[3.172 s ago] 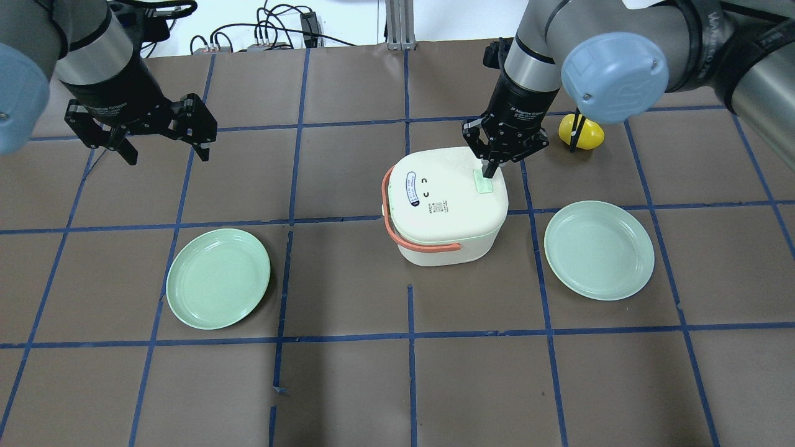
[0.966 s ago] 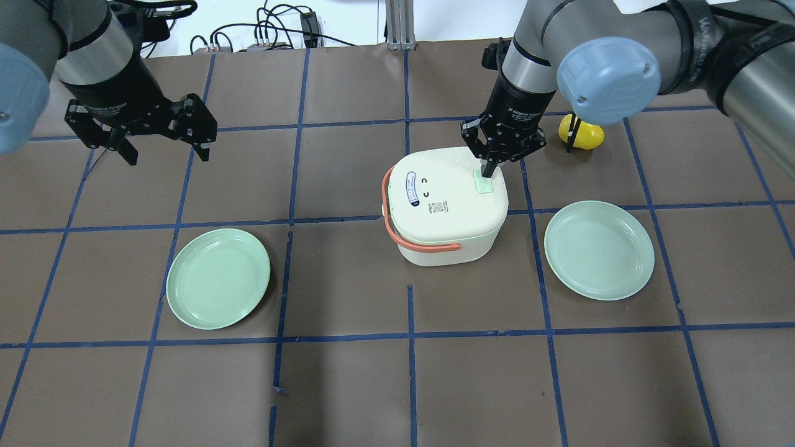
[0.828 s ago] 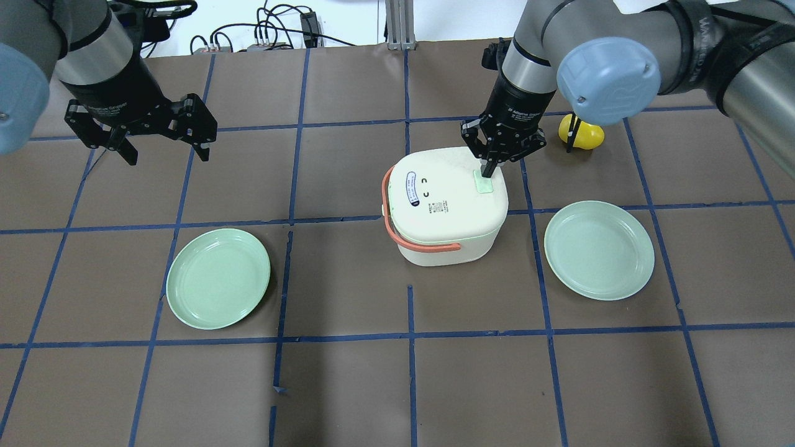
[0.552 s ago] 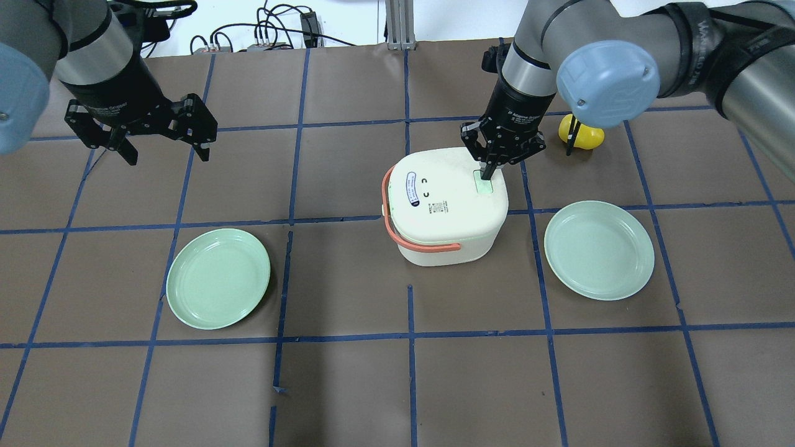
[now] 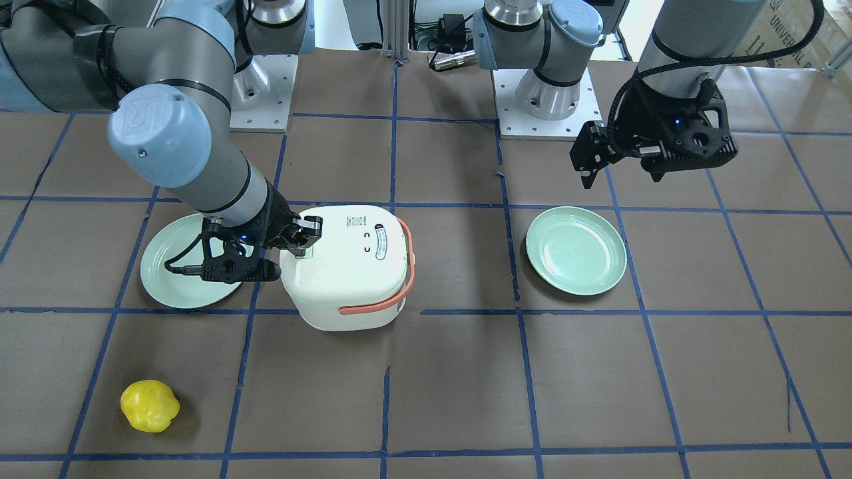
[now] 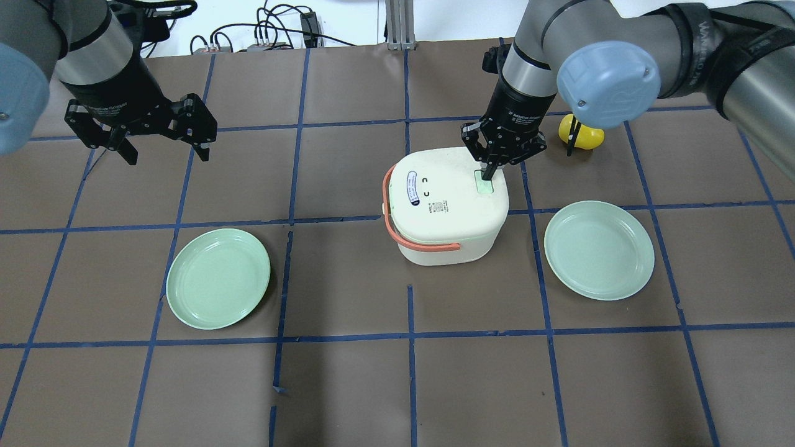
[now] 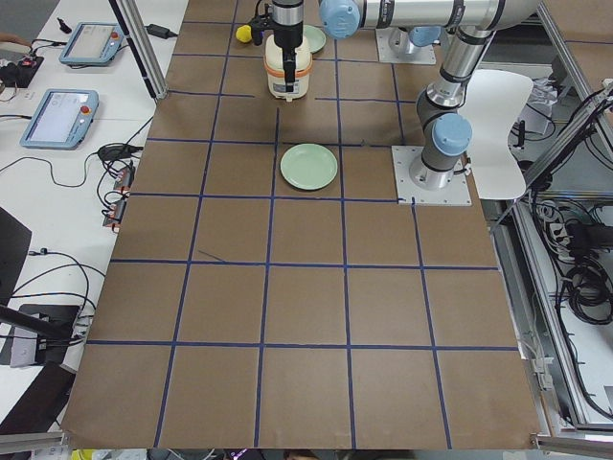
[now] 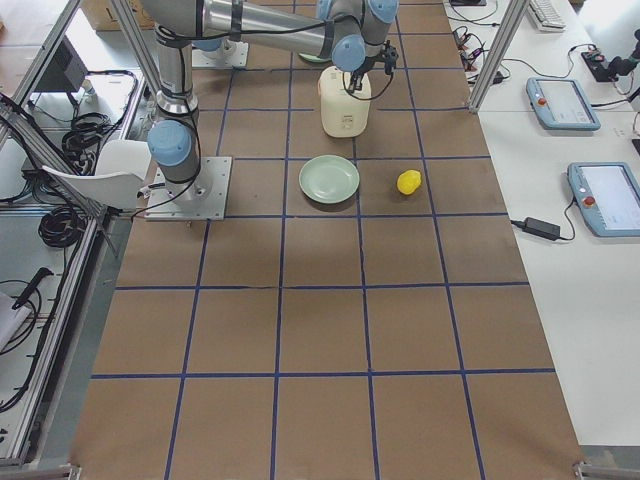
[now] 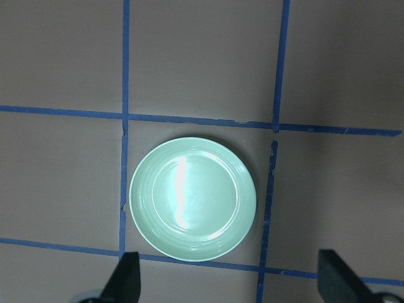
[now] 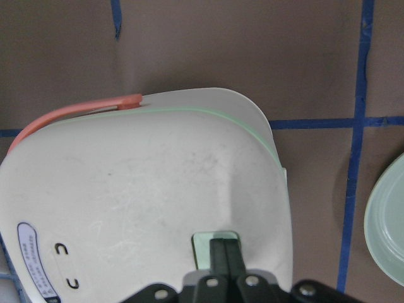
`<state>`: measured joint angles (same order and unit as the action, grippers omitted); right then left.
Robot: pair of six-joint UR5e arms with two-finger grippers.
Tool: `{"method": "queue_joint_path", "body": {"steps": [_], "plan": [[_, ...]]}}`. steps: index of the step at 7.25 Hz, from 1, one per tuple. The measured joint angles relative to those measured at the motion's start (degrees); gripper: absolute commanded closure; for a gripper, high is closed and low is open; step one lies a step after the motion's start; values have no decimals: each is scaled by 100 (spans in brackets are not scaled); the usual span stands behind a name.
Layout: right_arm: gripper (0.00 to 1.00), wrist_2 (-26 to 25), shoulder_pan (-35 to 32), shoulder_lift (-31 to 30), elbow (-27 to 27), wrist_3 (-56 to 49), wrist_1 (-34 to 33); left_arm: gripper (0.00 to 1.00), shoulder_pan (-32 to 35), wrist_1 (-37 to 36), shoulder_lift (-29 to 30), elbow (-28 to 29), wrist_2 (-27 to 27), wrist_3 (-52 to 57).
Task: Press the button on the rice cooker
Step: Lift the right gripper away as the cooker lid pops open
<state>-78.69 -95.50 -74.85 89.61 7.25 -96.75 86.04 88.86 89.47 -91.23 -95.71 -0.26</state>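
Contact on the button (image 6: 483, 184), going by the overhead and right wrist views: right gripper (image 6: 488, 172) clenched on nothing, fingers (image 10: 226, 260) pressed flat together into one blunt tip and resting on that mint-green rectangle. Located near one edge of the lid (image 6: 456, 171) of the white rice cooker (image 6: 444, 242), on the side away from the printed oval label (image 6: 412, 188); cooker standing mid-table between two green plates, one (image 6: 217, 278) to its left and one (image 6: 599, 249) to its right. Impossible to tell depth of travel from here. To do this well: drive straight down along the tip, without sideways drift; otherwise, given the lid curving away just beside the button, probably a risk of skidding off or shoving a light cooker across the table (image 6: 348, 385). Fingers shut throughout the push, for stiffness. Aim for the button's middle rather than the rim nearest the gripper, apparently the present landing spot. Press gently, pause, then lift vertically clear, minding a lid perhaps sprung to pop up. Left gripper (image 6: 166, 155) spread wide and empty, hanging well apart at the far left; best left out of it.
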Motion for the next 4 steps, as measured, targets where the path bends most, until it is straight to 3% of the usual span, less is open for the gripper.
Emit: {"method": "queue_joint_path", "body": {"steps": [1, 2, 4], "plan": [[43, -116, -15, -54, -79, 46, 48, 0, 0, 0, 0, 0, 2, 0], [0, -198, -44, -159, -265, 95, 137, 0, 0, 0, 0, 0, 3, 0], [0, -303, -35, -311, -1015, 55, 426, 0, 0, 3, -1, 0, 2, 0]]}}
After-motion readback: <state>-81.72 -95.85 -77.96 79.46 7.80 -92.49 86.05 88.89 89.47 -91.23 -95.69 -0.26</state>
